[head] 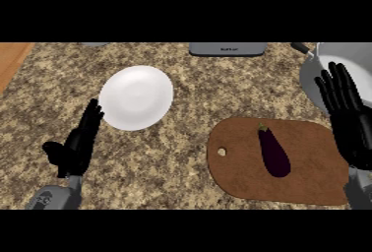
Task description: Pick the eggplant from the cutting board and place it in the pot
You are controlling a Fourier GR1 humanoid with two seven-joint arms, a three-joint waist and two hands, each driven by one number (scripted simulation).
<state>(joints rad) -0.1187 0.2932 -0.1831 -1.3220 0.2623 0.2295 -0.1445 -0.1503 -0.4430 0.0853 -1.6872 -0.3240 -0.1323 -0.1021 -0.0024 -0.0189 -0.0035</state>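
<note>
Dark purple eggplant (pixel 274 153) is lying on the brown rounded cutting board (pixel 236 172). Black right hand (pixel 347 115), fingers straight and apart (left hand (pixel 76 145) alike), should be closing across its middle.

One purple eggplant (pixel 274 152). One brown cutting board (pixel 240 172), with one small hole (pixel 222 152) near its left edge. One white plate (pixel 137 97). One grey pot (pixel 352 54) at the upper right, partly cut off by the view's edge, with one dark handle (pixel 299 47). One flat grey object (pixel 227 48) at the top edge, too cropped to name, and one smaller grey sliver (pixel 94 44) further left, likewise unnamed. Two black hands: one left hand (pixel 76 145), one right hand (pixel 349 118). Two grey forearms: one left forearm (pixel 54 198), one right forearm (pixel 357 192). One speckled stone counter (pixel 181 147). One wooden strip (pixel 11 59) at the upper left corner.
</note>
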